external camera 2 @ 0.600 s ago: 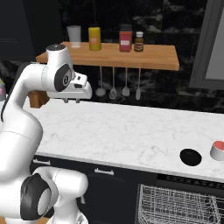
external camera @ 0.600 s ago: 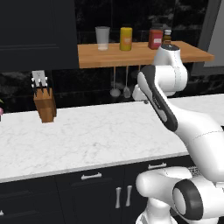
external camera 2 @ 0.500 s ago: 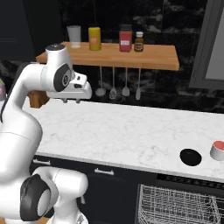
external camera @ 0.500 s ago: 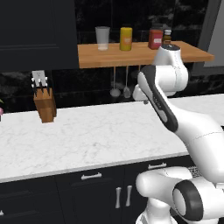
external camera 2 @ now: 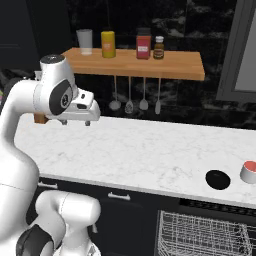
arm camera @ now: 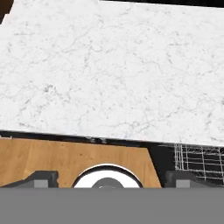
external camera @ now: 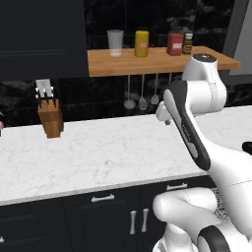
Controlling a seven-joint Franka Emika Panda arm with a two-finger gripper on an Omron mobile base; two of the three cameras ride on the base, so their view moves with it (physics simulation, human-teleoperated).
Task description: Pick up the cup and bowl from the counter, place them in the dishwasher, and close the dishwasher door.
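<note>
Tool (external camera 2: 75,121) spread and empty above the counter (external camera 2: 145,155), well left of black bowl (external camera 2: 218,179) and cup (external camera 2: 248,172), presumably awaiting approach.

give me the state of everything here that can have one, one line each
hand: open, holding nothing, up above the counter
cup: upright on the counter, right of the bowl, not picked up
bowl: upright on the counter near its front edge, not picked up
dishwasher rack: pulled out below the counter, no dishes seen in it
knife block: upright on the counter
</note>
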